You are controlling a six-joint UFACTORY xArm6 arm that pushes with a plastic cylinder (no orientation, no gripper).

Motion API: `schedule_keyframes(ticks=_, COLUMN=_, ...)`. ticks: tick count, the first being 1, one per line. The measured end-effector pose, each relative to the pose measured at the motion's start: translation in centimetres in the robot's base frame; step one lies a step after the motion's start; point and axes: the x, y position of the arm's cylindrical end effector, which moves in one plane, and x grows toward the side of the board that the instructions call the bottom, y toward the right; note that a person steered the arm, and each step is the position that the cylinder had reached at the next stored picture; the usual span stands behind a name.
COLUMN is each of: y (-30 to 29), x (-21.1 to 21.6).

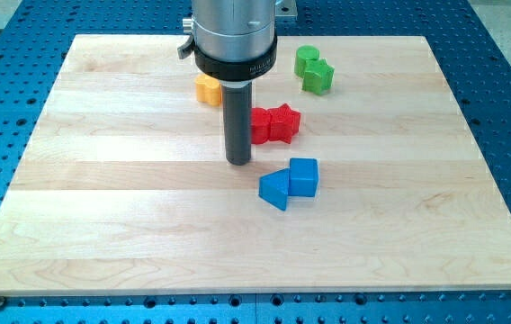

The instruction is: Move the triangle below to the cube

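Observation:
A blue triangle block (274, 190) lies near the board's middle, touching the left lower side of a blue cube (303, 176). My tip (238, 161) rests on the board to the upper left of the triangle, a short gap away from it. The rod stands upright, and its shaft hides the left edge of the red blocks behind it.
Two red blocks (274, 123), one star-shaped, sit just right of the rod. A yellow block (207, 89) is partly hidden behind the arm at the top. Two green blocks (313, 69) sit at the top right. The wooden board (103, 207) lies on a blue perforated table.

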Motion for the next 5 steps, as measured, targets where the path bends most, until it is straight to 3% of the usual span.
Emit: schedule_keyframes(ticks=5, y=-0.06, x=0.19)
